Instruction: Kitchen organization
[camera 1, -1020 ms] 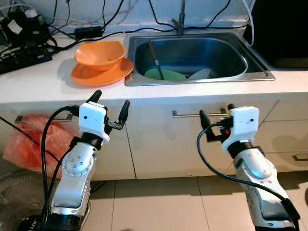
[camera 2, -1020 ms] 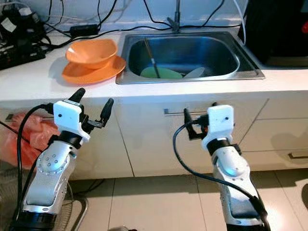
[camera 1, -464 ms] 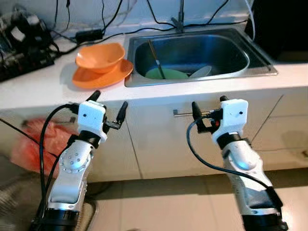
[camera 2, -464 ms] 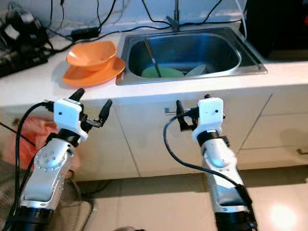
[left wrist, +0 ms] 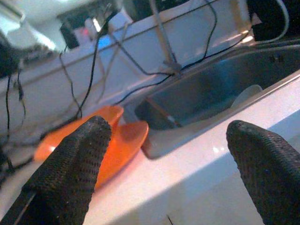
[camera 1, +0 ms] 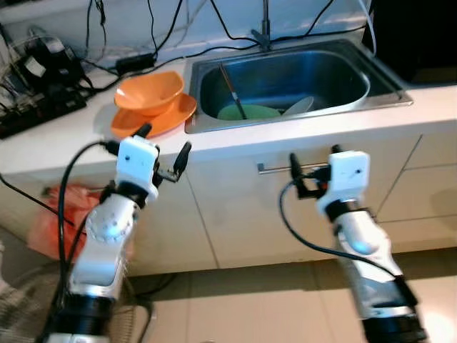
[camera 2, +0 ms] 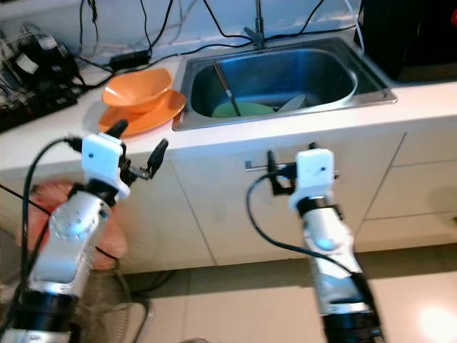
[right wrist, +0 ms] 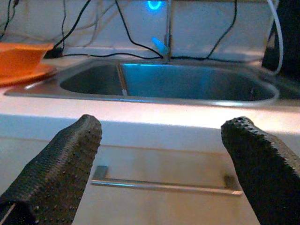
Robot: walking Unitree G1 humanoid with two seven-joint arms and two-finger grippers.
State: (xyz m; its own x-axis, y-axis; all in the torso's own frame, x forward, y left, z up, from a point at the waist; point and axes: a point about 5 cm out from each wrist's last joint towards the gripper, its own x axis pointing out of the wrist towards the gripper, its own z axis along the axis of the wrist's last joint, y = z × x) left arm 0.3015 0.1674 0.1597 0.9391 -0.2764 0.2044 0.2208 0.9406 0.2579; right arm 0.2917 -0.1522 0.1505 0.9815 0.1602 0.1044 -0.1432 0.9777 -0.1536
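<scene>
An orange bowl (camera 1: pixel 148 91) sits on an orange plate (camera 1: pixel 158 118) on the white counter (camera 1: pixel 64 139), left of the steel sink (camera 1: pixel 385 91). Inside the sink lie a green plate (camera 1: pixel 246 111), a white dish (camera 1: pixel 300 107) and a long utensil (camera 1: pixel 232 89). My left gripper (camera 1: pixel 166 141) is open at the counter's front edge, just in front of the orange plate (left wrist: pixel 123 140). My right gripper (camera 1: pixel 314 154) is open below the sink, level with the cabinet's bar handle (right wrist: pixel 164 185). Neither gripper holds anything.
Black cables, a power strip and chargers (camera 1: pixel 43 71) crowd the counter's back left. A dark appliance (camera 1: pixel 414 36) stands at the right. A red plastic bag (camera 1: pixel 50 218) hangs by the left cabinet, with a fan (camera 1: pixel 28 314) on the floor below.
The camera has shifted. My left gripper has barely moved. The right gripper stays before the handle.
</scene>
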